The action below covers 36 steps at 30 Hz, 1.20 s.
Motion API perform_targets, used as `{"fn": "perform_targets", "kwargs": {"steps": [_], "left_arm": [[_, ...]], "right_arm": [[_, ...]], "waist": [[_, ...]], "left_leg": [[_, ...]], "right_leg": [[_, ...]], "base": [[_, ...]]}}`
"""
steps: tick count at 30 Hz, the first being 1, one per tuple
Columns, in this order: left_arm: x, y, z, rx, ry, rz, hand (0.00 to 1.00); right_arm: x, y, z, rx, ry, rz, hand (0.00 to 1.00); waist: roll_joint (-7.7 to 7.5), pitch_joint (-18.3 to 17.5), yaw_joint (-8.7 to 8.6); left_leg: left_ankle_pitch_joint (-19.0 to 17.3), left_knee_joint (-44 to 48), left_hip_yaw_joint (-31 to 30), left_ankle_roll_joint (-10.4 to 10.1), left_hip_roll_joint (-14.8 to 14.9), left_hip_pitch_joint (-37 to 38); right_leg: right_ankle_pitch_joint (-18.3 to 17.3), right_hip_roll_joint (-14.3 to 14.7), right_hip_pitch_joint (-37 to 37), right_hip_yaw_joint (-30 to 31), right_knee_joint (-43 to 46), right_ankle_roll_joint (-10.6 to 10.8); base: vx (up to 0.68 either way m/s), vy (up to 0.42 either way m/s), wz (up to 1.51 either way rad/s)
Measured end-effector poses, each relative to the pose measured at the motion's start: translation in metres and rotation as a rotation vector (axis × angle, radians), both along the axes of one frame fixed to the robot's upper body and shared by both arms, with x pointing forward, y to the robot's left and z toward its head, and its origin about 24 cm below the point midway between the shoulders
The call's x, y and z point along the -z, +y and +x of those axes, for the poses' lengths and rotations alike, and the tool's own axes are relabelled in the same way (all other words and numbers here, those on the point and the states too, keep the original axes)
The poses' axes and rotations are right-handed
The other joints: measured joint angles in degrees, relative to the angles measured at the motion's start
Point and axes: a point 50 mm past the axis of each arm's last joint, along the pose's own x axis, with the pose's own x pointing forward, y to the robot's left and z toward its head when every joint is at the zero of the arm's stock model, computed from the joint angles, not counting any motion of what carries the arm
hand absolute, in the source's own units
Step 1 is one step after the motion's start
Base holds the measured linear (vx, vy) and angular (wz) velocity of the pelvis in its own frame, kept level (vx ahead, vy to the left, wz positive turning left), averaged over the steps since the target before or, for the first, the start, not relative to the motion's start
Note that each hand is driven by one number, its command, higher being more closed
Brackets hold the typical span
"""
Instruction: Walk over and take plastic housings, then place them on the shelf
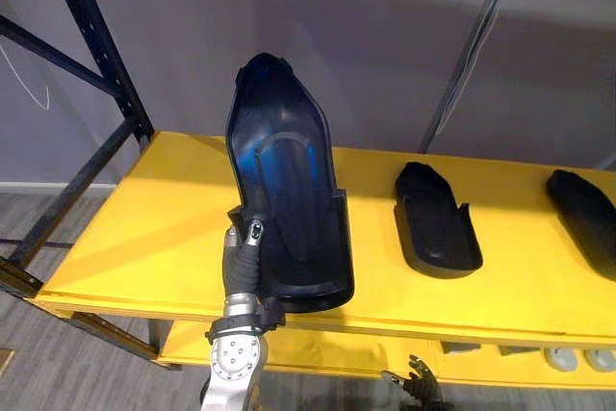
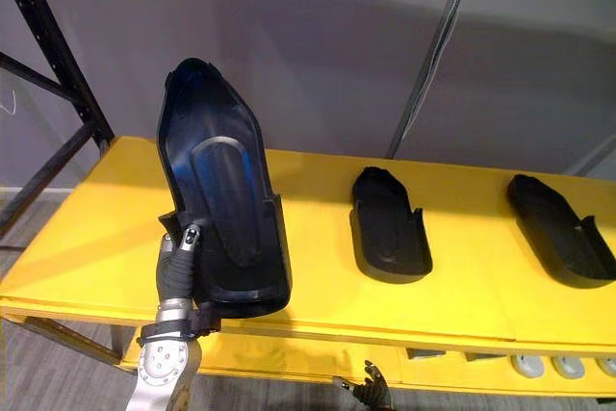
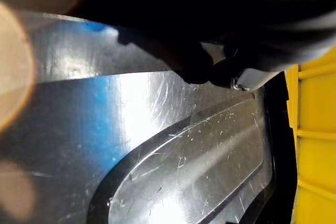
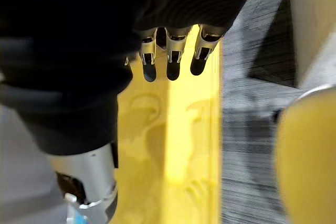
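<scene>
Above the yellow shelf (image 1: 144,228), the left hand (image 1: 243,262) is pinching the left rim of a plastic housing (image 1: 289,170), likely light, stiff and slick, while the right hand (image 2: 371,390) is hanging loose-fingered below.

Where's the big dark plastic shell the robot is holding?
In the left eye view, the plastic housing is gripped by the left robot hand over the yellow shelf's left half, with a second housing lying to its right.
</scene>
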Motion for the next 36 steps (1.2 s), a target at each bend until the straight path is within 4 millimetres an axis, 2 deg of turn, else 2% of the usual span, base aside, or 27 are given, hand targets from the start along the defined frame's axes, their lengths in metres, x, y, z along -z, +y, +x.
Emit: {"fn": "perform_targets", "kwargs": {"steps": [1, 2, 3, 4, 5, 6, 8, 9, 10, 11, 12, 13, 15, 16, 18, 25, 32, 36], "left_arm": [[0.004, -0.003, 0.004, 0.009, 0.012, 0.001, 1.0], [0.006, -0.002, 0.006, 0.002, 0.019, 0.008, 1.0], [0.011, 0.001, 0.009, -0.009, 0.039, 0.024, 1.0], [0.017, 0.002, 0.011, -0.005, 0.067, 0.036, 1.0], [0.019, 0.002, 0.013, 0.004, 0.073, 0.044, 1.0], [0.021, 0.002, 0.013, 0.012, 0.08, 0.05, 1.0], [0.022, 0.003, 0.013, 0.014, 0.083, 0.06, 1.0], [0.021, 0.003, 0.013, 0.014, 0.08, 0.058, 1.0], [0.018, 0.0, 0.013, 0.023, 0.07, 0.05, 1.0], [0.016, -0.001, 0.013, 0.027, 0.059, 0.047, 1.0], [0.012, -0.001, 0.014, 0.025, 0.042, 0.049, 1.0], [0.011, -0.003, 0.014, 0.027, 0.037, 0.047, 1.0], [0.008, -0.009, 0.015, 0.028, 0.026, 0.023, 1.0], [0.007, -0.014, 0.015, 0.049, 0.025, 0.027, 1.0], [0.006, -0.016, 0.014, 0.067, 0.021, 0.046, 1.0], [0.003, -0.016, 0.014, 0.081, 0.004, 0.058, 1.0], [0.008, -0.005, 0.017, 0.027, 0.036, 0.092, 1.0], [0.025, 0.011, 0.033, -0.048, 0.126, 0.151, 1.0]], "right_arm": [[0.002, -0.006, -0.004, 0.003, 0.023, -0.016, 0.0], [0.004, -0.002, -0.005, 0.016, 0.031, 0.002, 0.0], [0.006, 0.01, -0.006, 0.012, 0.038, 0.035, 0.0], [0.007, 0.021, -0.006, 0.012, 0.036, 0.062, 0.0], [0.007, 0.023, -0.005, 0.011, 0.035, 0.068, 0.0], [0.007, 0.024, -0.004, 0.011, 0.032, 0.071, 0.0], [0.006, 0.026, -0.003, 0.011, 0.028, 0.075, 0.0], [0.005, 0.026, 0.0, 0.009, 0.013, 0.075, 0.0], [0.002, 0.027, 0.003, 0.008, -0.006, 0.078, 0.0], [0.002, 0.028, 0.004, 0.009, -0.013, 0.082, 0.0], [-0.001, 0.032, 0.008, 0.008, -0.035, 0.096, 0.0], [-0.002, 0.031, 0.006, 0.003, -0.038, 0.094, 0.0], [-0.002, 0.027, 0.005, -0.007, -0.037, 0.083, 0.0], [-0.002, 0.022, 0.002, -0.002, -0.031, 0.072, 0.0], [-0.001, 0.021, 0.0, 0.005, -0.027, 0.072, 0.0], [0.001, 0.025, -0.007, 0.021, -0.012, 0.086, 0.0], [0.001, 0.029, -0.006, 0.019, -0.013, 0.095, 0.0], [0.004, 0.027, -0.01, 0.001, 0.009, 0.084, 0.0]], "waist": [[2.0, -0.7, -1.13], [1.12, -0.6, -1.52], [-0.63, 0.0, -1.6], [-1.65, -0.1, -2.06], [-2.33, 0.0, -2.07], [-2.66, 0.3, -1.61], [-2.76, 0.8, -0.55], [-3.11, 0.8, 0.07], [-3.11, 1.2, -0.24], [-2.85, 1.6, -0.07], [-3.18, 2.1, 0.04], [-3.45, 2.1, -0.07], [-2.96, 2.5, -0.55], [-2.25, 2.7, -0.73], [-1.77, 2.4, -0.45], [-1.98, 0.7, 1.1], [-1.94, -0.8, 0.9], [-1.86, -1.3, 0.79]], "left_leg": [[-2.2, -4.7, -0.8, -8.0, -1.5, 0.9], [-2.6, -5.0, -0.8, -8.9, -2.6, 0.8], [-2.6, -4.3, -1.1, -8.7, -4.6, 0.4], [-3.2, -2.7, -2.6, -7.8, -5.5, -0.9], [-3.5, -1.8, -3.1, -7.2, -5.8, -1.4], [-4.9, 0.5, -3.7, -6.9, -5.8, -2.4], [-6.9, 4.0, -3.0, -6.7, -5.4, -2.8], [-7.5, 5.3, -0.8, -6.3, -5.1, -2.8], [-7.7, 4.6, 1.1, -5.5, -5.3, -2.0], [-7.8, 4.0, 2.2, -4.9, -5.6, -1.4], [-7.7, 3.9, 3.2, -4.6, -5.3, -0.5], [-7.7, 3.9, 3.7, -4.6, -5.8, 0.0], [-7.7, 4.0, 3.7, -4.4, -7.6, -0.2], [-7.4, 3.4, 3.2, -4.0, -7.7, -0.1], [-6.7, 2.8, 2.6, -4.3, -7.5, 0.2], [-5.6, -0.7, 3.1, -4.7, -6.3, 2.9], [-3.7, -5.1, 5.7, -4.0, -6.9, 5.3], [-2.0, -7.4, 5.7, -4.0, -7.3, 6.3]], "right_leg": [[2.9, -1.6, 0.5, -0.2, -3.3, 2.5], [4.0, -2.7, 0.9, -0.3, -4.5, 2.4], [5.7, -4.1, 1.8, -0.5, -6.0, 1.8], [7.4, -4.3, 3.1, -1.9, -6.9, 2.1], [8.1, -4.4, 3.5, -2.9, -6.9, 1.5], [9.5, -4.5, 3.6, -3.1, -6.6, 1.4], [9.9, -4.5, 2.2, -1.8, -3.5, 1.2], [10.5, -4.6, 0.1, -1.1, -0.3, 0.4], [11.3, -4.6, -1.1, -0.6, 1.2, -0.9], [9.0, -4.3, -2.0, 0.3, 2.6, 0.1], [0.4, 0.4, -4.2, 4.2, 12.5, 3.2], [-6.8, 4.7, -4.4, 5.6, 16.6, 0.6], [-10.6, 5.6, -3.6, 6.3, 15.1, -2.2], [-10.6, 5.8, -3.3, 6.1, 14.8, -2.2], [-10.7, 6.0, -2.7, 5.5, 14.8, -2.4], [-7.9, 7.7, 1.0, 5.5, 9.0, -3.7], [-2.6, 8.2, 3.4, 8.4, 0.8, -3.8], [-0.9, 8.2, 4.5, 8.8, -2.1, -3.6]], "base": [[0.05, 0.474, 0.26], [0.04, 0.676, 0.27], [-0.01, 0.426, 0.37], [-0.02, 0.331, 0.4], [-0.03, 0.216, 0.42], [-0.05, 0.227, 0.17], [-0.07, 0.246, -0.22], [-0.12, 0.213, -0.55], [-0.13, 0.193, -0.59], [-0.12, 0.131, -0.53], [-0.08, 0.029, -0.48], [-0.07, -0.051, -0.34], [-0.05, -0.085, 0.0], [-0.03, -0.039, 0.15], [0.01, -0.051, 0.2], [0.08, 0.001, 0.0], [0.02, 0.084, -0.18], [-0.06, 0.036, -0.01]]}}
